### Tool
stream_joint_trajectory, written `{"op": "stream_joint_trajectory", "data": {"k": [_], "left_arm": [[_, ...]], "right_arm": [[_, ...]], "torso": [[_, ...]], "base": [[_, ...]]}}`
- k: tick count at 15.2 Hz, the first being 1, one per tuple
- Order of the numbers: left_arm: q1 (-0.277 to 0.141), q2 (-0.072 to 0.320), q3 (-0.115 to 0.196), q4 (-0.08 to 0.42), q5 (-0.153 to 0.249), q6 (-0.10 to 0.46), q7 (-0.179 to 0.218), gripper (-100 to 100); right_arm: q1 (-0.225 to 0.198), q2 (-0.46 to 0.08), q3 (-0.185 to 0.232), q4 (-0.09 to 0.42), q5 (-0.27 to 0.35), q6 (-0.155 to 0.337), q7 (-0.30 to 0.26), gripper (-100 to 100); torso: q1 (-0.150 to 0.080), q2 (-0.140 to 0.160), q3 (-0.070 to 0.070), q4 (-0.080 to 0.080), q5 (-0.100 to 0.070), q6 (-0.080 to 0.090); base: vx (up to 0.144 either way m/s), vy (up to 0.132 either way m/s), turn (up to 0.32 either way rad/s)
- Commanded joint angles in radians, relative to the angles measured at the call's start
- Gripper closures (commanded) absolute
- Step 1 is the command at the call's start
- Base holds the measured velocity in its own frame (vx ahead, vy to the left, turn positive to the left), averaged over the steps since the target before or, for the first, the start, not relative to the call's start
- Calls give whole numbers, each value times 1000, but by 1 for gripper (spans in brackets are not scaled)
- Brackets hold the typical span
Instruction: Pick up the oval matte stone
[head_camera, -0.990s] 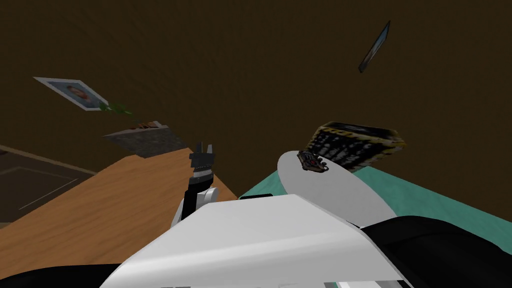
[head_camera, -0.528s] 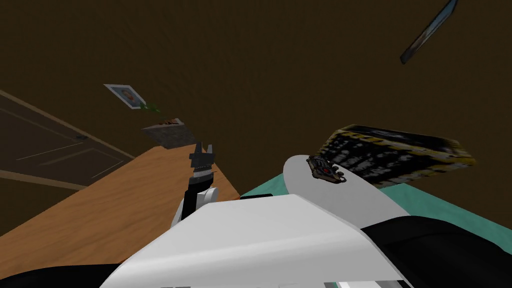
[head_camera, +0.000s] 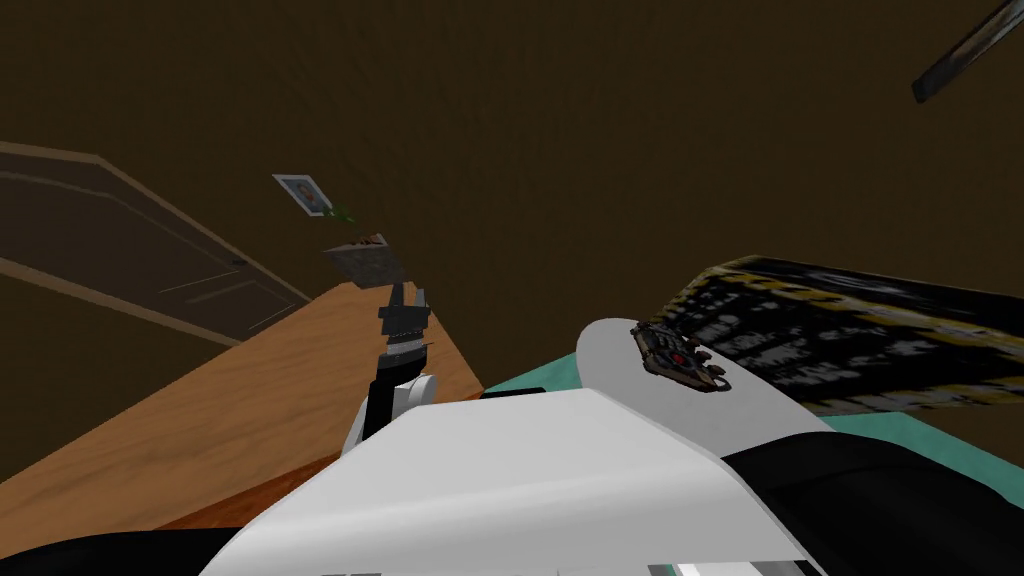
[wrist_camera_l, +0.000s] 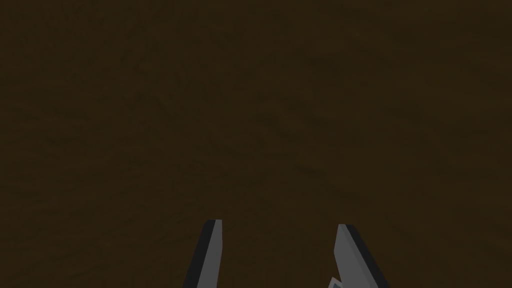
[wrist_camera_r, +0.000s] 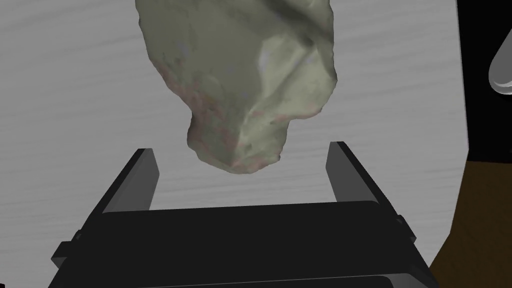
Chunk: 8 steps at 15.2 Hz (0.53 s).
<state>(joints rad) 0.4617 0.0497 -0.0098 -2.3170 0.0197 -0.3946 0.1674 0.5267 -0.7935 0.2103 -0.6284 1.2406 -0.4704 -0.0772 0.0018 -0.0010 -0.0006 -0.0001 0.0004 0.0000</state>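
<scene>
Left gripper (wrist_camera_l: 280, 223), raised out front, stands open and empty. Right gripper (wrist_camera_r: 242, 150) is spread wide over a pale grey counter (wrist_camera_r: 65, 100), with the mottled grey-green stone (wrist_camera_r: 240, 85) lying there, its narrow end between the fingers, untouched.

No lettering can be read: the stone (wrist_camera_r: 240, 85) is bare, and marks on the black-and-yellow slab (head_camera: 850, 330) are blurred.
</scene>
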Motion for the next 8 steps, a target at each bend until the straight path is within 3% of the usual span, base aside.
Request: {"op": "stream_joint_trajectory", "data": {"k": [1, 5, 6, 7, 8], "left_arm": [[0, 0, 0, 0, 0, 0, 0, 0], [0, 0, 0, 0, 0, 0, 0, 0], [0, 0, 0, 0, 0, 0, 0, 0], [0, 0, 0, 0, 0, 0, 0, 0], [0, 0, 0, 0, 0, 0, 0, 0]], "right_arm": [[-1, 10, 8, 45, 32, -4, 4, -100], [-3, 20, 20, 83, 65, -4, -1, -100], [2, 17, 13, 63, 49, -2, 2, -100], [-9, 50, 26, 84, 41, 24, 16, -100], [-9, 50, 26, 84, 41, 24, 16, -100]], "torso": [[0, 0, 0, 0, 0, 0], [0, -1, 0, 0, 0, 0], [0, -1, 0, 0, 0, 0], [0, 0, 0, 0, 0, 1], [-1, 1, 1, 0, 0, 1]], "base": [[43, 1, 218], [43, -4, 123], [28, -6, 52], [-1, -39, 45], [-16, -73, 60]]}}
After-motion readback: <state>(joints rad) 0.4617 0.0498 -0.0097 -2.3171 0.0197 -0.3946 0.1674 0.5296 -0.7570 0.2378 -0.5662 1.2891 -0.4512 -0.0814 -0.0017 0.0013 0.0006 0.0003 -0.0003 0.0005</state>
